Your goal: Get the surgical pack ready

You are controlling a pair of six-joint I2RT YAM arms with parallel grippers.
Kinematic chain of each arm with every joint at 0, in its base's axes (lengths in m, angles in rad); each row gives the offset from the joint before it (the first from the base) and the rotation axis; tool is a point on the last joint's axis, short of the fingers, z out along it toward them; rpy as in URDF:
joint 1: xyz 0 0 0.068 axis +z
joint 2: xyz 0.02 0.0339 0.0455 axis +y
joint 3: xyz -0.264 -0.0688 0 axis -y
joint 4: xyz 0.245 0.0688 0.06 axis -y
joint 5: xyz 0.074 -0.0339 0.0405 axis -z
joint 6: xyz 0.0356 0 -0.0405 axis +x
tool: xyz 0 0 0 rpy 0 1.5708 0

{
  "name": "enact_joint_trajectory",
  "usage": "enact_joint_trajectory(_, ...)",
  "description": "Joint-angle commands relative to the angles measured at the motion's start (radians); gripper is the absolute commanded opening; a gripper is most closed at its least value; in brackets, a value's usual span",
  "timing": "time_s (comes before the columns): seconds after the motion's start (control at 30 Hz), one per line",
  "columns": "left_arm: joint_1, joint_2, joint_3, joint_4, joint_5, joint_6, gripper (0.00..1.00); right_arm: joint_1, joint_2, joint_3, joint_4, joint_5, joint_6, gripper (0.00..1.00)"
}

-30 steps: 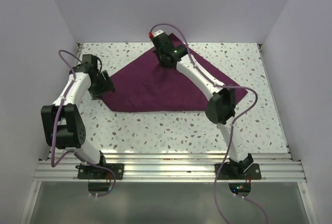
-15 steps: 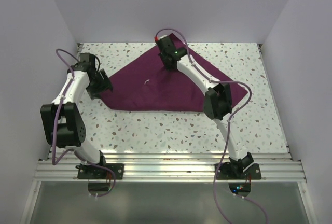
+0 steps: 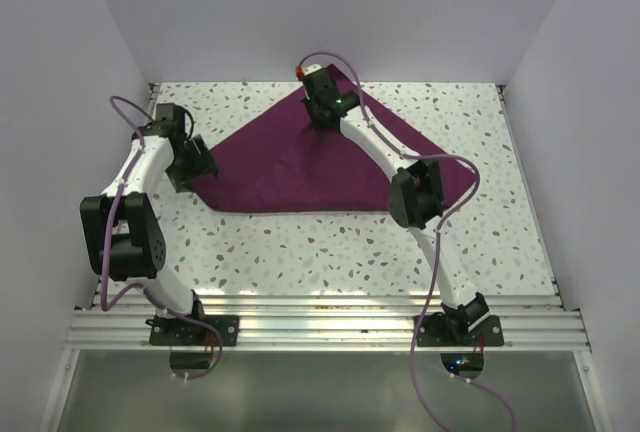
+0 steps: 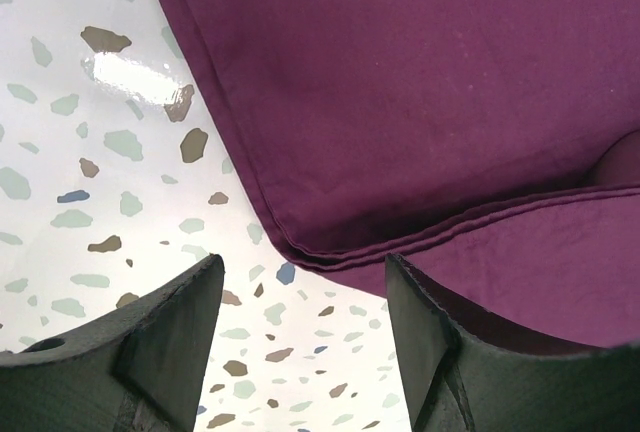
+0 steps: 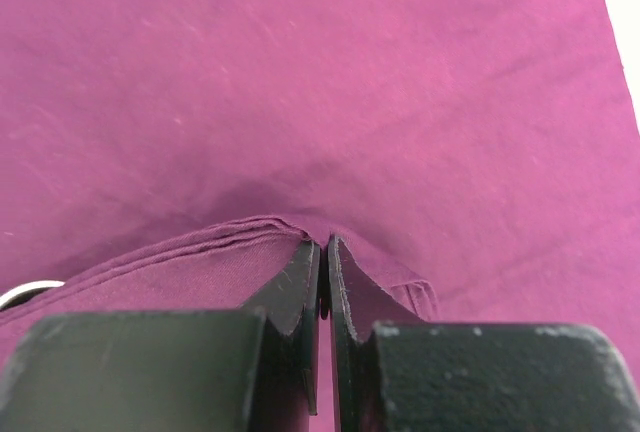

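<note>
Cloth (image 3: 290,167) partly folded to triangle on speckled table (image 3: 330,242), top layer still held up, toward far side. Right gripper (image 5: 324,244) clenched, pinching top layer's corner short of far apex; fabric puckers at fingertips. Left gripper (image 4: 302,270) released, jaws wide, empty, low over cloth's left corner where stacked hems meet table. One finger over table, other over cloth.

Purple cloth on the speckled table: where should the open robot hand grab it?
Probably the left folded corner of the dark-purple cloth, coming in low from the speckled table side. There the stacked hems end in a point just ahead of the open left gripper, so both layers should fit between its fingers. The right gripper is pinched shut on the top layer's corner, short of the cloth's far corner.
</note>
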Motion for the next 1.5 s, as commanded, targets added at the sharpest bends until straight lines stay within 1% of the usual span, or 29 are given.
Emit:
enact_joint_trajectory(0.0,0.016,0.014,0.016,0.002,-0.014,-0.013,0.7,-0.005,-0.01,0.048,0.111,-0.045,0.021,0.03)
enact_joint_trajectory(0.07,0.021,0.018,0.018,0.005,-0.008,-0.013,0.7,-0.005,0.003,0.069,0.103,-0.048,0.025,0.04)
enact_joint_trajectory(0.13,0.022,0.026,0.025,0.005,-0.003,-0.013,0.7,-0.011,0.01,0.057,0.101,-0.05,0.031,0.04)
enact_joint_trajectory(0.47,0.024,0.027,0.041,-0.006,-0.009,-0.013,0.7,-0.022,0.057,0.08,0.131,-0.01,0.05,0.0)
enact_joint_trajectory(0.67,0.036,0.024,0.065,-0.018,-0.018,-0.01,0.7,-0.035,0.083,0.086,0.131,0.014,0.051,0.0)
enact_joint_trajectory(0.87,0.045,0.033,0.085,-0.02,-0.018,-0.009,0.7,-0.046,0.103,0.077,0.126,0.001,0.064,0.0)
enact_joint_trajectory(0.93,0.05,0.038,0.093,-0.023,-0.041,-0.01,0.71,-0.046,0.112,0.078,0.124,-0.002,0.065,0.0)
enact_joint_trajectory(1.1,0.071,0.064,0.14,-0.036,-0.048,-0.013,0.76,-0.054,0.128,0.074,0.129,-0.022,0.07,0.0)
enact_joint_trajectory(1.2,0.076,0.078,0.173,-0.047,-0.046,-0.016,0.77,-0.054,0.14,0.074,0.134,-0.038,0.076,0.0)
enact_joint_trajectory(1.27,0.076,0.08,0.182,-0.047,-0.043,-0.018,0.77,-0.054,0.149,0.075,0.138,-0.047,0.087,0.02)
enact_joint_trajectory(1.47,0.077,0.08,0.171,-0.05,-0.041,-0.019,0.77,-0.054,0.168,0.083,0.146,-0.074,0.1,0.03)
